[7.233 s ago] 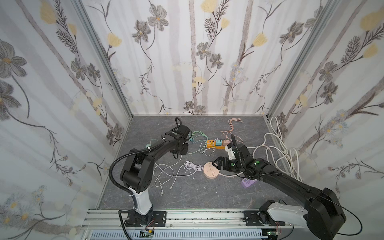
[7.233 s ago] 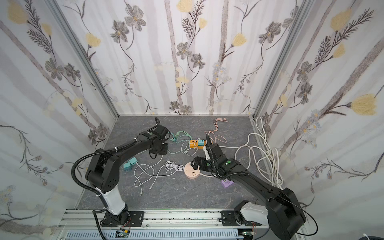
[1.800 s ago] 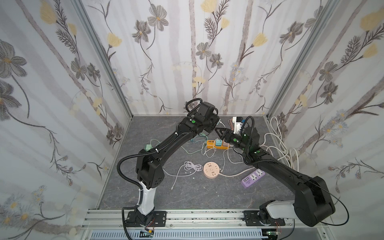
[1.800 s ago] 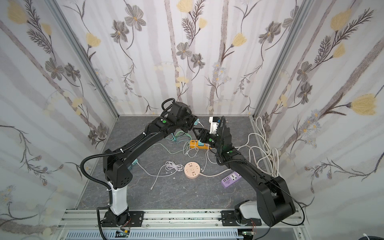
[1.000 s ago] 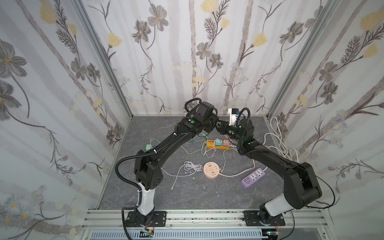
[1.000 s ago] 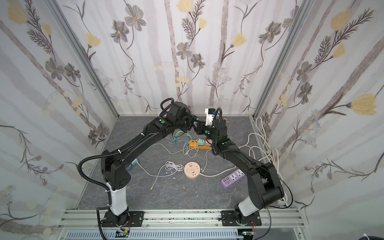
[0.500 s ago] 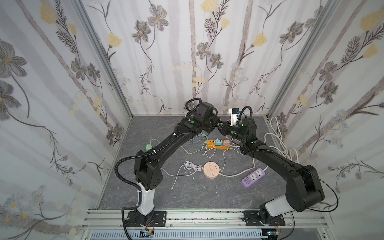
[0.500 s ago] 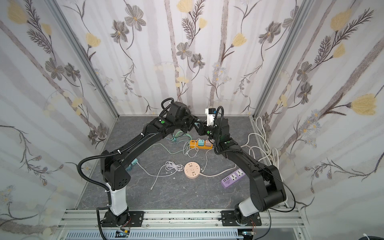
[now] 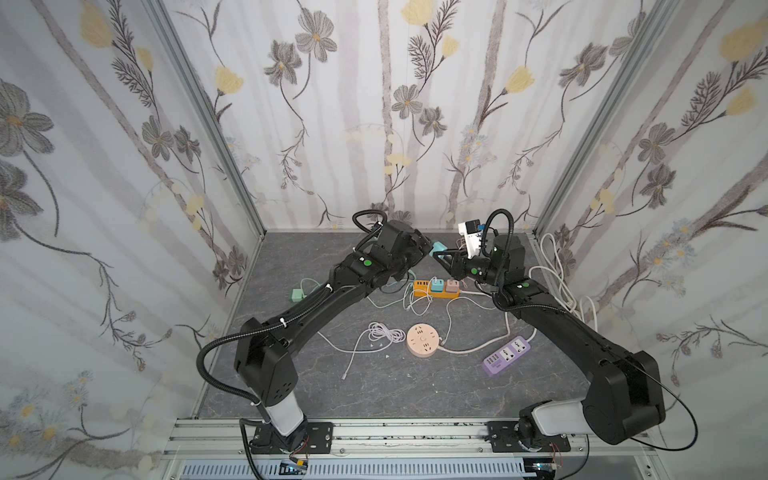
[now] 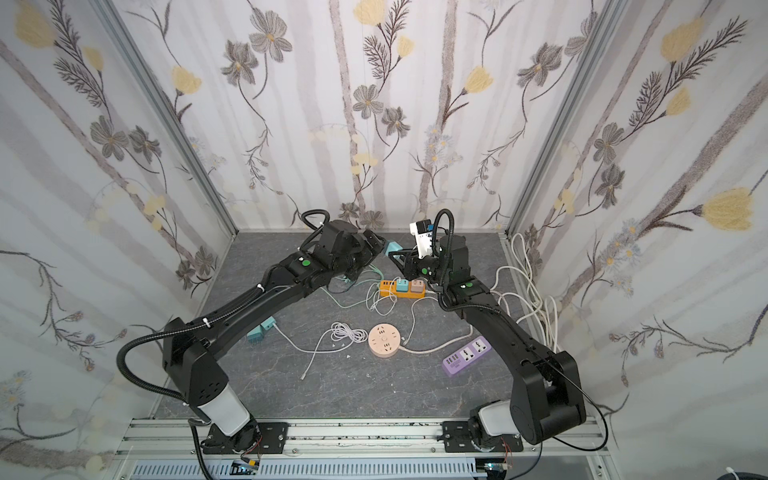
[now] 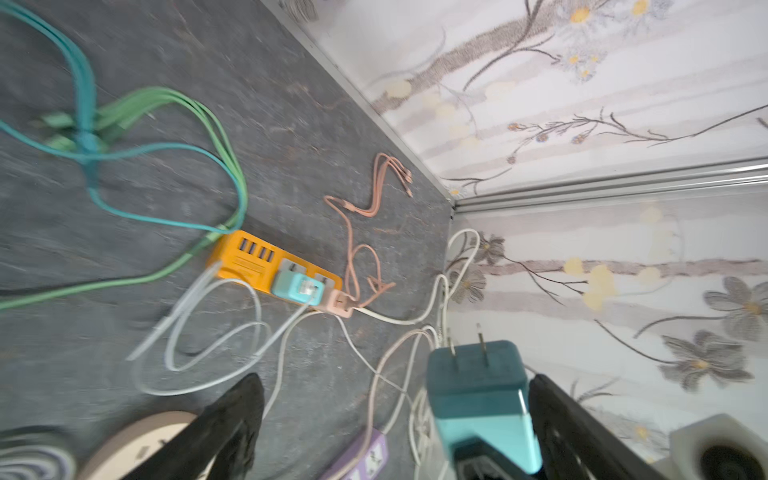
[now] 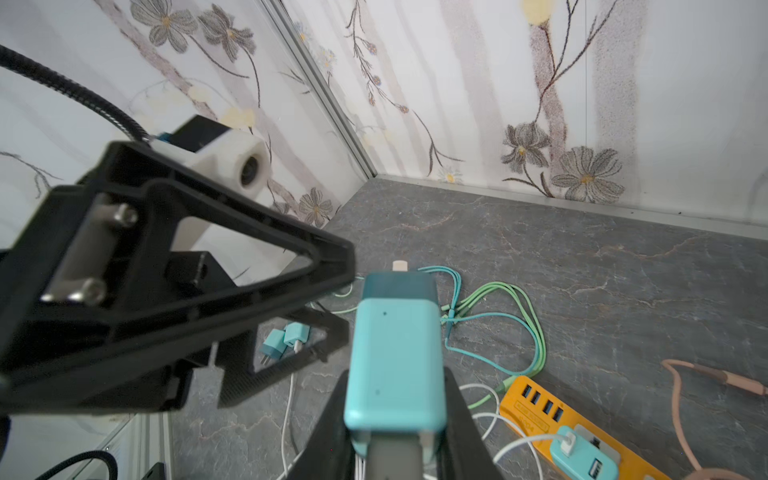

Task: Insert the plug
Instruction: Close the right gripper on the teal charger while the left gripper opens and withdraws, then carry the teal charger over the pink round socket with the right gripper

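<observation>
Teal plastic with a dark end: that is the plug (image 9: 439, 249), and it has just changed owners. A second ago the left hand (image 11: 395, 384) was squeezing it. Now that hand's fingers stand wide apart, with one just beside the plug and not pressing it. The right hand (image 12: 395, 415) is closed on the plug's light end and holds it up in the air near the back wall. The orange power strip (image 9: 422, 286) lies below on the tabletop (image 9: 374, 386) (a blue charger (image 9: 436, 285) and a pink charger (image 9: 452, 286) already sit in it).

I think the pass is done. The plug is not in any socket yet, so the real job is still to come. The left hand should back away first, and then the right hand can carry the plug down.

The left wrist view shows the two metal prongs (image 11: 481, 338) sticking out, bare and ready. The right wrist view nearly hides them, but it shows black fingers on both sides of the plug. It also shows two small teal plugs (image 12: 286, 338) lying on the tabletop. Both top views show how high the plug is.
</observation>
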Controlling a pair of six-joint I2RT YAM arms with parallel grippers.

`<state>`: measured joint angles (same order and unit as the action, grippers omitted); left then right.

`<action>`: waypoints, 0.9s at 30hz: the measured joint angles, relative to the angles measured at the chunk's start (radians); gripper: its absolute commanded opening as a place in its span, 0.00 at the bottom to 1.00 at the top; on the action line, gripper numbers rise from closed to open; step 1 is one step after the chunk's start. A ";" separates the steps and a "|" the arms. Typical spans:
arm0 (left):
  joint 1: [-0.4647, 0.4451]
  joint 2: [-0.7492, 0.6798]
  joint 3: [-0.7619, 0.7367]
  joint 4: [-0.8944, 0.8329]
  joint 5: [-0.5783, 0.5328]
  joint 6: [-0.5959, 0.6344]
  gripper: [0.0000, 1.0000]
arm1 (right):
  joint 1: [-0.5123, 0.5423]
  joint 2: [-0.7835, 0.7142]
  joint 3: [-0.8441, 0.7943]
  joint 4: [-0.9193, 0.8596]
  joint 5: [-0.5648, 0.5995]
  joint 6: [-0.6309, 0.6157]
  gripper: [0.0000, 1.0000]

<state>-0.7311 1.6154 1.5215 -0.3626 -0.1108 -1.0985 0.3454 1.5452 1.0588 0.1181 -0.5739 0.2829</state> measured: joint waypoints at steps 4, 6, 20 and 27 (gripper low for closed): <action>0.005 -0.149 -0.170 0.020 -0.164 0.121 1.00 | 0.011 -0.002 0.045 -0.156 -0.007 -0.101 0.00; 0.018 -0.222 -0.255 0.026 -0.234 0.170 1.00 | 0.022 -0.006 0.059 -0.216 -0.007 -0.175 0.00; 0.116 -0.697 -0.617 0.052 -0.363 0.471 1.00 | 0.130 -0.010 0.100 -0.758 -0.085 -0.954 0.00; 0.140 -0.810 -0.694 0.059 -0.434 0.506 1.00 | 0.227 0.160 0.256 -1.036 0.066 -1.168 0.00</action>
<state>-0.5911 0.8051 0.8276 -0.3038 -0.5446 -0.5922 0.5728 1.7054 1.3144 -0.9184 -0.5076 -0.8856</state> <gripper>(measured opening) 0.997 0.247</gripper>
